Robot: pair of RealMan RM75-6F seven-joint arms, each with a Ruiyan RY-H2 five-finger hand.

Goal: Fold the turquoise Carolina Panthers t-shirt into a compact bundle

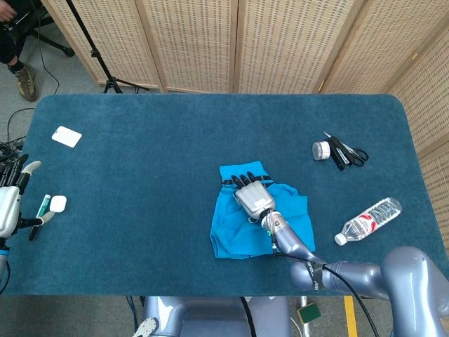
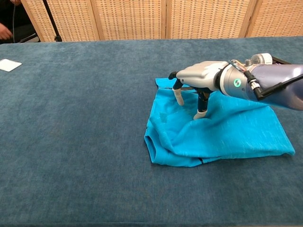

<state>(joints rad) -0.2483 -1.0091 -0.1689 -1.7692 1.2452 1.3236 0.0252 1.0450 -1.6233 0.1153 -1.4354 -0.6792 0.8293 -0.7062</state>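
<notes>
The turquoise t-shirt [image 1: 230,232] lies crumpled and partly folded on the blue table, a little right of centre near the front edge; it appears also in the chest view as t-shirt [image 2: 232,132]. My right hand [image 1: 252,196] rests on its far half, palm down and fingers spread. In the chest view the right hand [image 2: 201,78] stands on the cloth with its fingertips [image 2: 199,115] touching the fabric, gripping nothing. My left hand [image 1: 10,202] is at the table's far left edge, away from the shirt, fingers apart and empty.
A white card [image 1: 66,136] lies at the back left. A small white object and green tube [image 1: 53,204] sit beside my left hand. A tape roll [image 1: 321,149], scissors [image 1: 349,152] and a lying water bottle [image 1: 368,220] occupy the right side.
</notes>
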